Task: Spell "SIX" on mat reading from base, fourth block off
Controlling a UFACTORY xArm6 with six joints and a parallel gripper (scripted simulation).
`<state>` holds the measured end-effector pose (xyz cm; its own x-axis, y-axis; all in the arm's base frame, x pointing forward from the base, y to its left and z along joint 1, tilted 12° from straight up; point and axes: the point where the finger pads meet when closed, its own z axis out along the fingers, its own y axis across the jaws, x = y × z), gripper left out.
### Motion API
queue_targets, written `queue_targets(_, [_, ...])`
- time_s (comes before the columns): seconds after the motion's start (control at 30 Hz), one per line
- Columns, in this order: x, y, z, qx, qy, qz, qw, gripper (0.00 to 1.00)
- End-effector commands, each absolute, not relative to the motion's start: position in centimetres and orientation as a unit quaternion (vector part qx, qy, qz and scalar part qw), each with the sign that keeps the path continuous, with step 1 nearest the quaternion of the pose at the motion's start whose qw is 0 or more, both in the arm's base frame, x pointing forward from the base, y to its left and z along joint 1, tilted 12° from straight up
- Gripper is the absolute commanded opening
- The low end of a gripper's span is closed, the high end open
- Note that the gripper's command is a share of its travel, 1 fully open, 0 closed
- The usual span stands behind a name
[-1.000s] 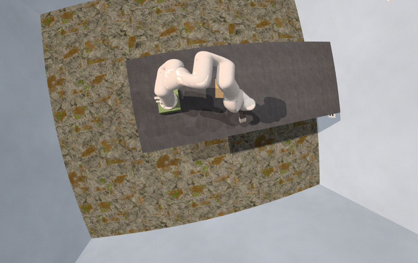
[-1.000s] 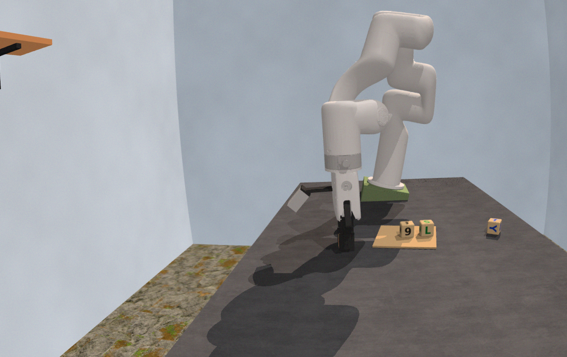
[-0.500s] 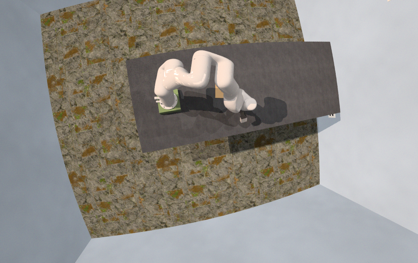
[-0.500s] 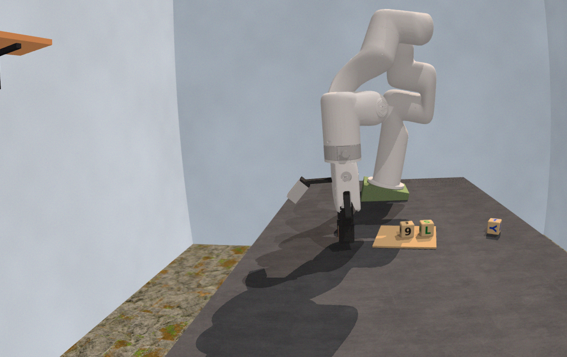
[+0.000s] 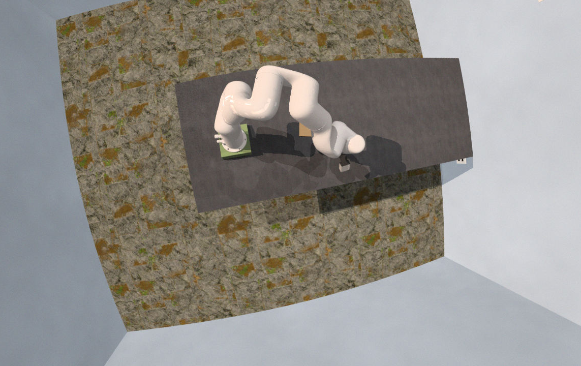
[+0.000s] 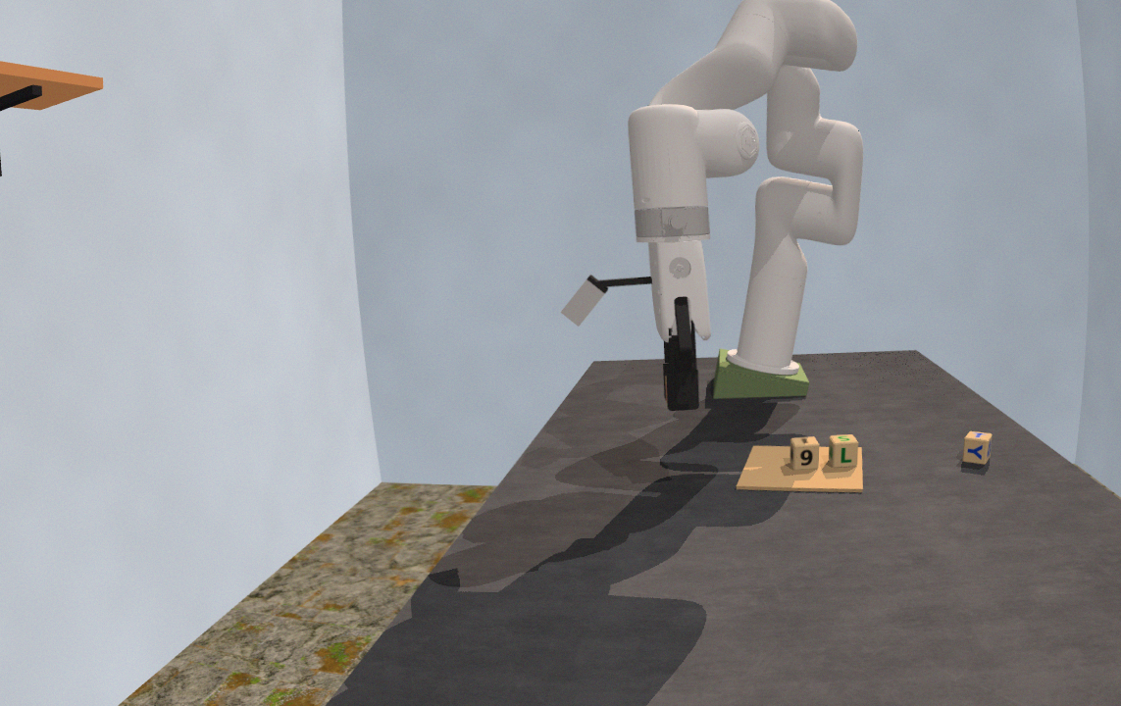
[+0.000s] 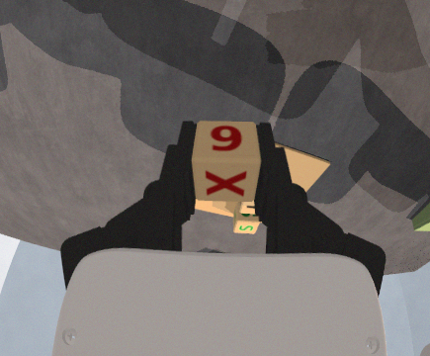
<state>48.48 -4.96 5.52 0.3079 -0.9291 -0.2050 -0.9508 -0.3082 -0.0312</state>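
My gripper (image 6: 682,390) (image 7: 225,142) is shut on the X block (image 7: 225,160), raised above the table beside the mat, left of it in the exterior view. The held block's red X faces the palm; a red 9 shows on a side. The wooden mat (image 5: 304,130) (image 6: 757,479) (image 7: 307,168) lies flat. On it stand the S block (image 6: 844,451) (image 7: 246,226), green S on top, and the I block (image 6: 803,453), black 9 on one side, its top mark small. They are side by side with a small gap. The fourth block (image 6: 977,449), with a blue Y on its side, lies off the mat.
The green base mount (image 5: 246,142) (image 6: 757,382) stands at the far end of the table (image 5: 401,95) (image 6: 942,596). The table's long edge is left of the gripper in the exterior view. A shelf (image 6: 11,80) is on the left wall.
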Motion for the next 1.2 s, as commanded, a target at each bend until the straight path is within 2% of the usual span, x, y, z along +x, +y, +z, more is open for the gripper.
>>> queue_targets(0.0, [48.6,-5.0,6.0,-0.805,0.583,0.074,0.074,0.27])
queue_targets(0.23, [48.1,-4.4,6.3,-0.803,0.586,0.074,0.074,0.27])
queue_targets(0.33, [44.8,-0.2,7.6,-0.789,0.605,0.075,0.072,0.27])
queue_targets(0.57, [41.9,2.6,8.3,-0.778,0.620,0.077,0.070,0.27])
queue_targets(1.17, [41.8,2.8,8.0,-0.778,0.620,0.077,0.070,0.27])
